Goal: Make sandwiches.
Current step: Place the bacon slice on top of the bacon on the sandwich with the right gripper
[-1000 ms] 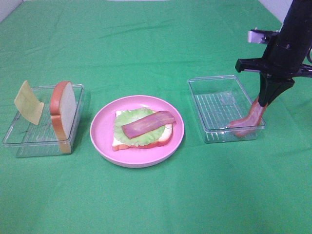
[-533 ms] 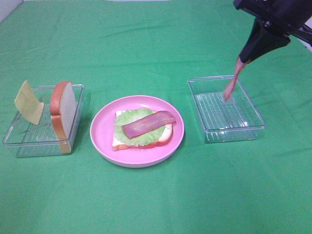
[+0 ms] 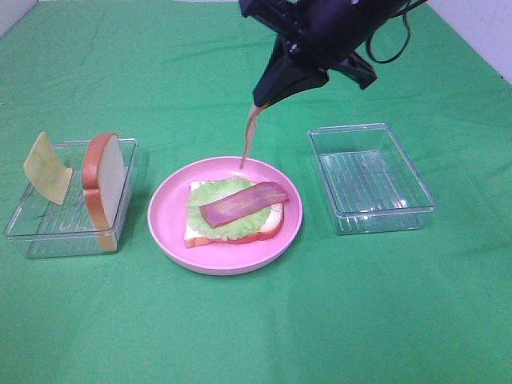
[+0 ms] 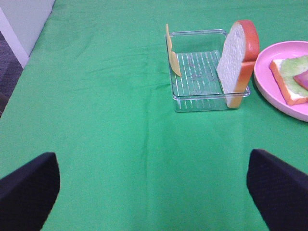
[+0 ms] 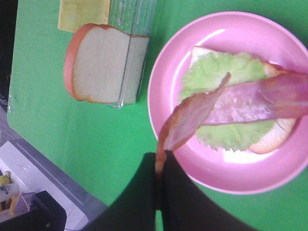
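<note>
My right gripper (image 3: 258,103) is shut on the top end of a reddish-pink bacon strip (image 3: 248,138). The strip hangs down over the far edge of the round pink plate (image 3: 164,228). On the plate lies a bread slice (image 3: 266,233) topped with a lettuce leaf (image 3: 210,194) and another bacon strip (image 3: 244,202). In the right wrist view the held bacon strip (image 5: 192,115) dangles from the right gripper (image 5: 160,156) across the lettuce (image 5: 211,72). My left gripper (image 4: 154,192) is open with nothing in it, over bare cloth short of the left tray (image 4: 199,98).
The left clear tray (image 3: 36,228) has an upright bread slice (image 3: 104,188) leaning at its right side and a yellow cheese square (image 3: 46,168) propped on its left wall. A clear tray (image 3: 372,176) with nothing in it sits right of the plate. Green cloth covers the table.
My right gripper lifted the bacon strip out of the right tray and carried it up and left, and it now hangs over the plate. Everything else is unmoved.
</note>
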